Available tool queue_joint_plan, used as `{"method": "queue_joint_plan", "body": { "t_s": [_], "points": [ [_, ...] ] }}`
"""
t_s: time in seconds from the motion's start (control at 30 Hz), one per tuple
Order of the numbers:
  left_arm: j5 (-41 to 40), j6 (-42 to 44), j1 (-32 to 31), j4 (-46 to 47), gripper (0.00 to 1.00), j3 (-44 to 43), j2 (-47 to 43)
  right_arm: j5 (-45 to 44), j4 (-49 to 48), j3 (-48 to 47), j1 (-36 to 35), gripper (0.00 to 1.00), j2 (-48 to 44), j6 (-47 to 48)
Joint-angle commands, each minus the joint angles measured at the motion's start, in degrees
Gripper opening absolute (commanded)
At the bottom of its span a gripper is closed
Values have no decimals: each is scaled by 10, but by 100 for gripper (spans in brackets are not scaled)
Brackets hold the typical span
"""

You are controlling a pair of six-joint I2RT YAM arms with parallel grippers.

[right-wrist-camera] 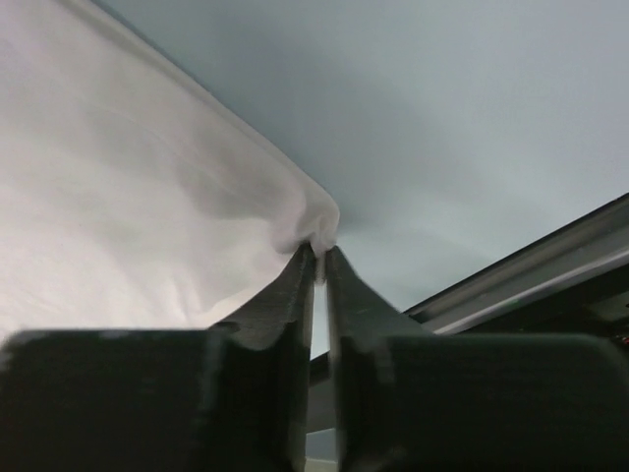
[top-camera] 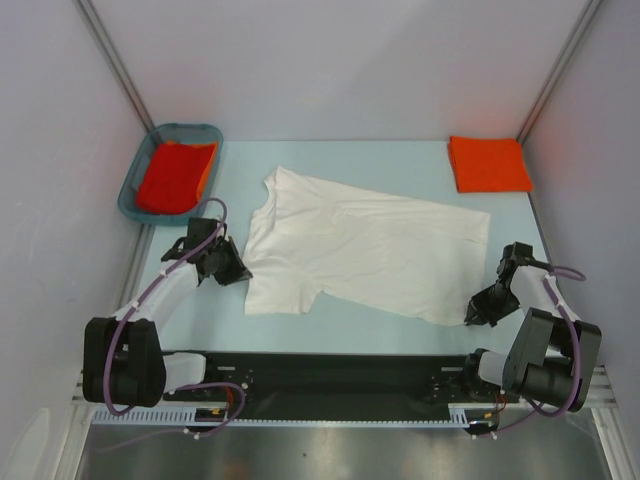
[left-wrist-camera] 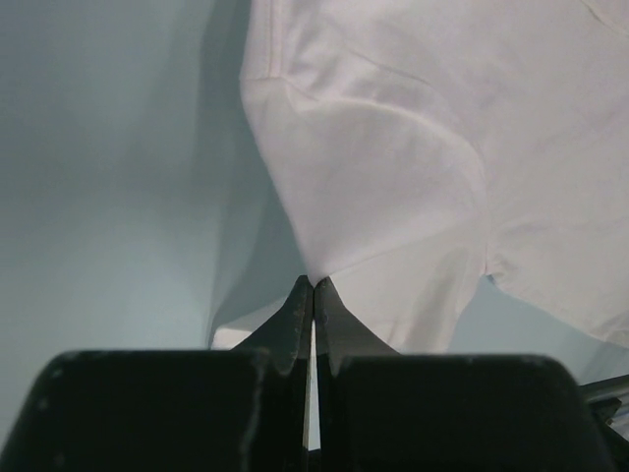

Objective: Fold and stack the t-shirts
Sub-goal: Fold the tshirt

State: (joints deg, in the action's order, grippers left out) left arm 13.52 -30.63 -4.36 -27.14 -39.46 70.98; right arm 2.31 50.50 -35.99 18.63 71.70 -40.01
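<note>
Nearest, the left claw (left-wrist-camera: 313, 285) is pressed fully together. Its tips pinch a peak of the white t-shirt (top-camera: 360, 250) at the near left sleeve. The left wrist view shows the cloth drawn to a point right at the tips, with the pale blue table (top-camera: 400, 160) beside it.

The right claw (right-wrist-camera: 319, 258) stands very narrow, with only a thin slit between the fingers. The shirt's near right hem corner is bunched and caught at their tips. Only the right wrist view shows this pinch, along with a metal rail (right-wrist-camera: 531, 265) low on the right. From above, that claw is just a dark shape against the hem, and the grip cannot be read.

The top view gives the layout. The white t-shirt lies spread across the middle of the table on a slant, collar toward the far left and hem toward the near right, mostly flat.

Farther back, a teal basket (top-camera: 128, 190) sits at the far left corner with a crumpled orange-red t-shirt (top-camera: 175, 175) inside. A folded orange-red t-shirt (top-camera: 489, 163) lies flat at the far right corner, well apart from the white one. Neither wrist view shows these.
</note>
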Motion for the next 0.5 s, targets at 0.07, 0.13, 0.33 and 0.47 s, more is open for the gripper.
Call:
{"method": "queue_joint_plan", "body": {
  "t_s": [0.07, 0.13, 0.33, 0.47],
  "points": [
    [-1, -9, 7, 18, 0, 1, -7, 6, 0, 0, -4, 22, 6, 4],
    [-1, -7, 6, 20, 1, -3, -1, 4, 6, 0, -5, 24, 5, 2],
    [1, -3, 7, 21, 0, -8, 6, -8, 19, -4, -15, 23, 2, -5],
    [2, 0, 7, 22, 1, -14, 16, -15, 30, -8, -16, 0, 0, -11]
  ]
}}
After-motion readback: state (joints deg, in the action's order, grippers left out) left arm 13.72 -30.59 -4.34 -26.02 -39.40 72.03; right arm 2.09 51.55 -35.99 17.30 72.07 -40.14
